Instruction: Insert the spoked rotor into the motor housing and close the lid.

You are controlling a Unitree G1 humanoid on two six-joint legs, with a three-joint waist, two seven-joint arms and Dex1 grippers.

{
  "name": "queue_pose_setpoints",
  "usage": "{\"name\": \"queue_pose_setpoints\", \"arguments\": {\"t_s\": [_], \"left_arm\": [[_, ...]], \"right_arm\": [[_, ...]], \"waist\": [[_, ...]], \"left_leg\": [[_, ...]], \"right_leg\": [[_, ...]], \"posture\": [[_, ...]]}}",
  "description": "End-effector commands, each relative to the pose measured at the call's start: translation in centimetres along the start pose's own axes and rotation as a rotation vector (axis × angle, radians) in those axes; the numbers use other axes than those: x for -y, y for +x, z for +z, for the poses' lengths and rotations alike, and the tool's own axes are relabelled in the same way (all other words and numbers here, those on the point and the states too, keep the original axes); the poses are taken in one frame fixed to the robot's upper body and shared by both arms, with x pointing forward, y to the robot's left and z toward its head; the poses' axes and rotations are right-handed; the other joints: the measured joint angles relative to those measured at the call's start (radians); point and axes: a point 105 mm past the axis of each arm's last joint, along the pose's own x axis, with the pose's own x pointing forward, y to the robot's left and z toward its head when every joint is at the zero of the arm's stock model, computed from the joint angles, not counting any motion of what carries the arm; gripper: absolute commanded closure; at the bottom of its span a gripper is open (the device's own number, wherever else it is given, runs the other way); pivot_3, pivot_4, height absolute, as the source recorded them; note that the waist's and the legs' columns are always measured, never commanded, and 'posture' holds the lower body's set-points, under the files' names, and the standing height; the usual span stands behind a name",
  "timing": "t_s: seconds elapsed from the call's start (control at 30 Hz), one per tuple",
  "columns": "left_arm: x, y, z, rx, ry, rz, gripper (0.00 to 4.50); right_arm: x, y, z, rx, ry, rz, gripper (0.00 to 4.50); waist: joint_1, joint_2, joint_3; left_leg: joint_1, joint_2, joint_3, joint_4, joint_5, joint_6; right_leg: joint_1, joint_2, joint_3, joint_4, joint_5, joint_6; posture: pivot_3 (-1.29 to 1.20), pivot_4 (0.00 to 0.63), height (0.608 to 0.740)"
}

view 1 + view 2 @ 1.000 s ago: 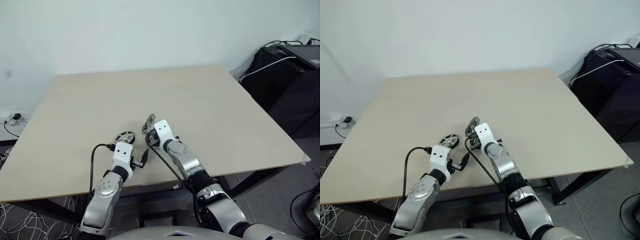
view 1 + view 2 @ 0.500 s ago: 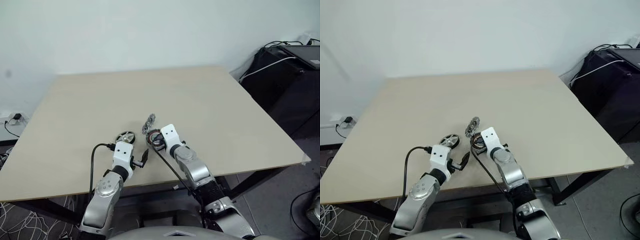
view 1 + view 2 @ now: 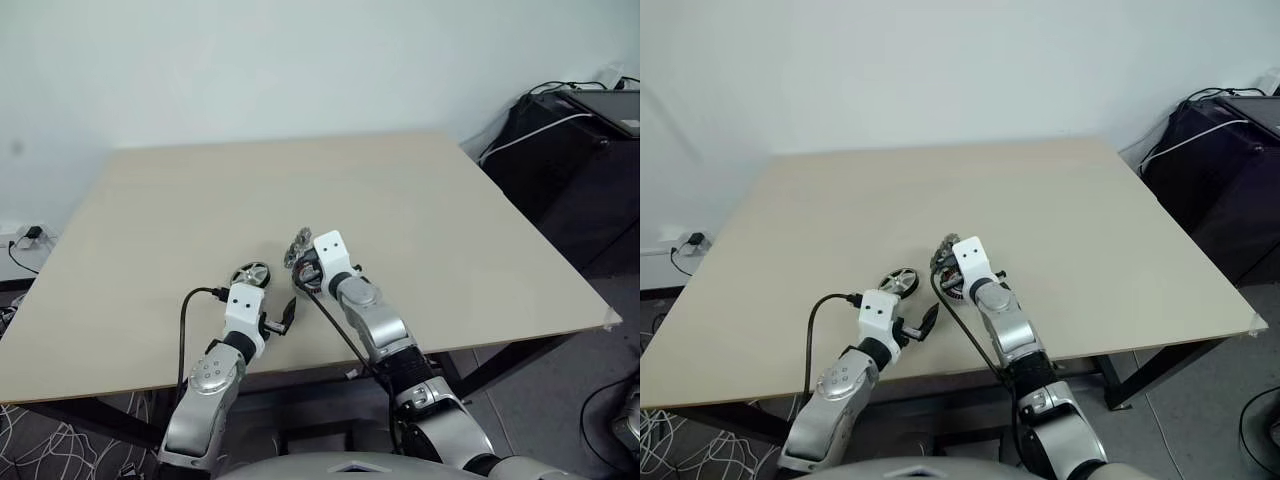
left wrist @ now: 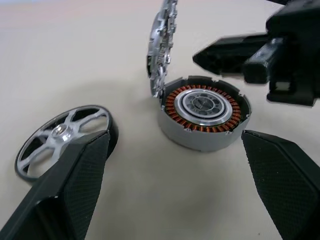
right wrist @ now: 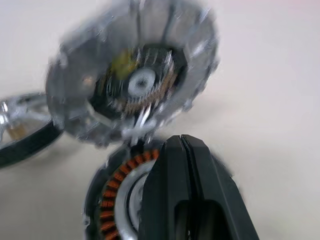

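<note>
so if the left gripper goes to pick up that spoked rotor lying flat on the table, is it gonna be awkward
Probably. The spoked rotor lies flat and thin on the table, so fingers may slide over its rim. It looks like rigid metal, unlikely to bend. If tipped on edge, its round rim would likely let it roll. The open left gripper seems wide enough to span it.

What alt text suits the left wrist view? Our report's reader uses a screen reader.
An open motor housing with copper windings sits on a beige table, its lid standing upright at its edge. The spoked rotor lies flat beside it, and the shut right gripper hovers just beyond the housing.
</note>
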Motion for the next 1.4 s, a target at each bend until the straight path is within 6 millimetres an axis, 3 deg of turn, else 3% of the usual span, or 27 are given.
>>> {"name": "queue_pose_setpoints", "arguments": {"t_s": [0.03, 0.33, 0.9, 1.0, 1.1, 1.23, 1.4], "left_arm": [[-0.5, -0.4, 1.1, 0.054, 0.005, 0.012, 0.00], [-0.2, -0.6, 0.7, 0.033, 0.011, -0.018, 0.00], [-0.1, -0.5, 0.4, 0.015, 0.011, -0.011, 0.00], [0.0, -0.4, 0.4, 0.016, 0.010, -0.013, 0.00], [0.3, -0.3, 0.4, 0.016, 0.007, -0.019, 0.00], [0.3, -0.3, 0.5, 0.017, 0.007, -0.021, 0.00], [0.4, -0.2, 0.5, 0.018, 0.008, -0.028, 0.00]], "right_arm": [[0.2, 0.3, 1.4, 0.047, -0.004, -0.013, 4.47], [-0.1, 0.5, 0.6, 0.023, -0.005, -0.001, 4.47], [-3.5, 0.0, -1.2, -0.060, -0.043, 0.208, 4.47], [-3.1, 0.0, -0.7, -0.034, -0.037, 0.182, 4.47], [-1.3, -0.1, 1.4, 0.064, 0.003, 0.094, 4.47], [-0.3, -0.4, 2.8, 0.127, 0.026, 0.053, 4.47], [0.2, -0.7, 3.6, 0.154, 0.023, 0.028, 4.47]], "waist": [[0.000, 0.000, 0.000], [-0.001, 0.000, 0.000], [-0.009, 0.000, 0.000], [-0.014, 0.000, 0.000], [-0.014, 0.000, 0.000], [-0.008, 0.000, 0.000], [-0.005, 0.000, 0.000]], "left_leg": [[0.000, 0.000, 0.000, 0.000, 0.000, 0.000], [0.000, 0.000, 0.000, 0.000, 0.000, 0.000], [0.001, 0.001, 0.000, -0.001, 0.000, -0.001], [0.002, 0.001, 0.000, -0.001, 0.001, -0.001], [0.001, 0.001, 0.000, -0.001, 0.001, -0.001], [0.000, 0.000, -0.001, -0.001, 0.001, -0.001], [0.000, 0.000, -0.001, -0.001, 0.001, -0.001]], "right_leg": [[0.000, 0.000, 0.000, 0.000, 0.000, 0.000], [0.000, 0.000, 0.000, 0.000, 0.000, 0.000], [0.000, 0.000, 0.000, 0.000, 0.000, 0.000], [0.000, 0.001, 0.000, 0.001, 0.000, 0.000], [0.000, 0.001, 0.000, 0.001, 0.000, 0.000], [-0.001, 0.000, 0.000, 0.001, 0.000, 0.000], [-0.001, 0.000, 0.000, 0.001, 0.000, 0.000]], "posture": [[0.00, 0.000, 0.740], [0.00, 0.000, 0.740], [0.00, 0.000, 0.740], [0.00, 0.000, 0.740], [0.00, 0.000, 0.740], [0.00, 0.000, 0.740], [0.00, 0.000, 0.740]]}}
